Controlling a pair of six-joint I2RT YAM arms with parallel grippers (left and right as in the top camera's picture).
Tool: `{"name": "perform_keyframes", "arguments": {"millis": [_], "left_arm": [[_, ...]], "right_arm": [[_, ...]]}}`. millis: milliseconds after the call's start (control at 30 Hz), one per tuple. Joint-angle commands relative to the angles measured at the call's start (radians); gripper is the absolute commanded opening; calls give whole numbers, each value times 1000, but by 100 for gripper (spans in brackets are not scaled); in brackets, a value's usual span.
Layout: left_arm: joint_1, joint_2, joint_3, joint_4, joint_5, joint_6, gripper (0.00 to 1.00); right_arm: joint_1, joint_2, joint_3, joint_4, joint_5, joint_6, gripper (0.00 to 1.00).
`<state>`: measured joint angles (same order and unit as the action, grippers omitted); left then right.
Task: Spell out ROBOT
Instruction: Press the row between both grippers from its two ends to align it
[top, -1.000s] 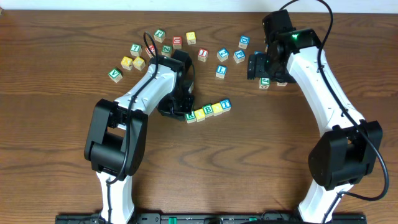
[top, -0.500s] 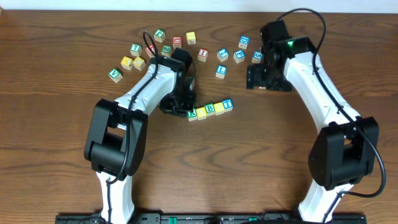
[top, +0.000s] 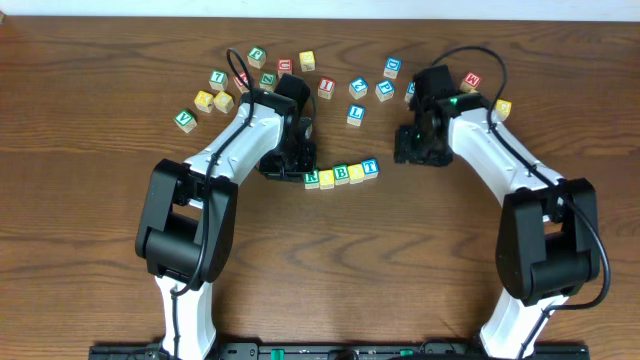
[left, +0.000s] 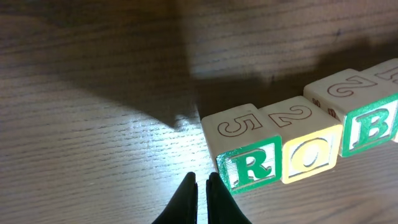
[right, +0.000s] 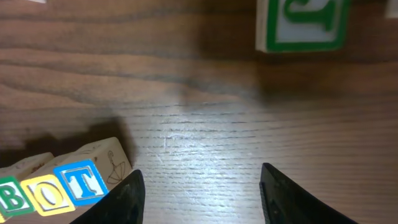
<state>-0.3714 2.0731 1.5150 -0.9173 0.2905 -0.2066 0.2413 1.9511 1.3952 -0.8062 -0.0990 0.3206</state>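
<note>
A row of letter blocks reads R, O, B, O, T across the table middle (top: 341, 174). In the left wrist view the green R block (left: 249, 165), yellow O block (left: 308, 155) and green B block (left: 367, 127) stand side by side. My left gripper (left: 199, 182) is shut and empty, its tips just left of the R block; it also shows in the overhead view (top: 293, 160). In the right wrist view the blue T block (right: 84, 180) ends the row. My right gripper (right: 202, 183) is open and empty, just right of the T block, not touching it.
Several loose letter blocks lie scattered at the back of the table, such as a yellow one (top: 307, 62) and a blue one (top: 356, 114). A green-framed block (right: 301, 22) lies beyond my right gripper. A red block (top: 470, 80) lies behind the right arm.
The row of blocks has shifted a little to the right with my left gripper at its left end. My right gripper has moved left and toward the front, to the row's T end.
</note>
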Motion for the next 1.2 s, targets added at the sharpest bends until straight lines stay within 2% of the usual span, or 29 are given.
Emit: {"name": "perform_keyframes", "arguments": {"millis": [0, 200, 633, 800, 1167], "left_arm": [[-2, 14, -6, 2, 16, -26, 8], [-1, 14, -6, -2, 16, -61, 8], [-1, 14, -6, -68, 21, -217, 7], [-2, 14, -6, -53, 78, -219, 7], [-2, 14, -6, -50, 85, -218, 8]], "right_arm": [[-2, 19, -24, 19, -47, 1, 52], [9, 31, -30, 34, -66, 0, 51], [33, 31, -40, 46, -66, 8, 50], [35, 31, -61, 82, -66, 11, 50], [44, 32, -70, 108, -72, 16, 49]]}}
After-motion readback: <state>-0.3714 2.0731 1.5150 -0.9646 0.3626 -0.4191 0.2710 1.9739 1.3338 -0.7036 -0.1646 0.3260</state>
